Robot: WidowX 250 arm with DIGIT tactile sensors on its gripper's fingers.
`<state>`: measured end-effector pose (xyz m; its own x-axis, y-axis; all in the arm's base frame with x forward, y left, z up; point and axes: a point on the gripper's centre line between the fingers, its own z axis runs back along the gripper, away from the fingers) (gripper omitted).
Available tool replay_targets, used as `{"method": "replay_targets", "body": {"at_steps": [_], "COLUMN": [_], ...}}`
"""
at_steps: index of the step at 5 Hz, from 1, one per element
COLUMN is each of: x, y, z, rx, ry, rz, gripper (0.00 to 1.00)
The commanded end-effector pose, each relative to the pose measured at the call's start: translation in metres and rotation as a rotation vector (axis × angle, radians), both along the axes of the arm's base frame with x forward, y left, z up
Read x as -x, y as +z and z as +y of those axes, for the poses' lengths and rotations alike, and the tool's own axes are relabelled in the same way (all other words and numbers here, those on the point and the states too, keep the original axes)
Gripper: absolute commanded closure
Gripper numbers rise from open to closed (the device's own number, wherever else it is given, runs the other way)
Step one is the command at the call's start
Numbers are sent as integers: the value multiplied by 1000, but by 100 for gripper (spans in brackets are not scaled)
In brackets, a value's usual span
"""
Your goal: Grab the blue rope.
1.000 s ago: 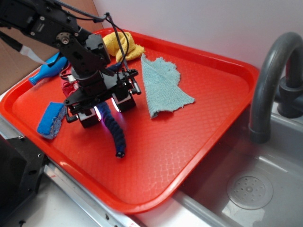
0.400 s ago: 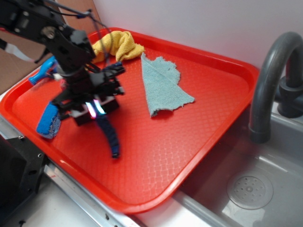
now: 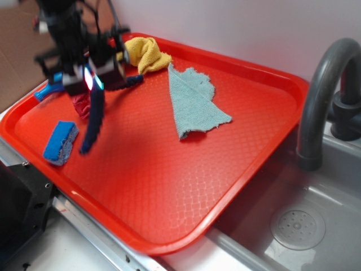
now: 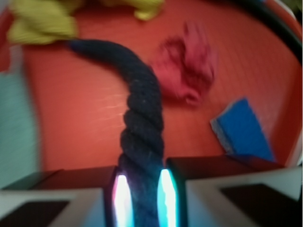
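Observation:
The blue rope point(image 3: 95, 116) is a thick dark navy twisted cord. It hangs limp from my gripper point(image 3: 93, 79) above the left part of the red tray point(image 3: 186, 169), its lower end dangling near the blue sponge point(image 3: 61, 142). In the wrist view the rope point(image 4: 142, 109) runs up from between my two fingers and curves left towards the yellow cloth point(image 4: 42, 21). My gripper point(image 4: 142, 189) is shut on the rope, which is pinched between the glowing pads.
A yellow cloth point(image 3: 145, 52) lies at the tray's back. A teal cloth point(image 3: 194, 101) lies in the middle, a red cloth point(image 3: 82, 104) under the gripper. A blue bottle point(image 3: 48, 90) lies at the left rim. A grey faucet point(image 3: 324, 96) and sink point(image 3: 293, 226) are on the right.
My gripper has risen and moved left and back with the rope in it. The rope, which lay on the tray before, now hangs from the fingers.

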<state>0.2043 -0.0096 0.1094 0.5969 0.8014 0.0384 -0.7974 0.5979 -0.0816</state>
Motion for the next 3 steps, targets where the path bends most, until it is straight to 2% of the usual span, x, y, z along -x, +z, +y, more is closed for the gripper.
{"method": "replay_targets", "body": {"at_steps": [1,2,3], "x": [-8,2,5], "y": [83,106,103], "z": [-11,-10,-8], "rx": [11,37,93], "ry": [-476,-541,-536], "rz": [-44,-150,-56], "gripper": [100,100,100]}}
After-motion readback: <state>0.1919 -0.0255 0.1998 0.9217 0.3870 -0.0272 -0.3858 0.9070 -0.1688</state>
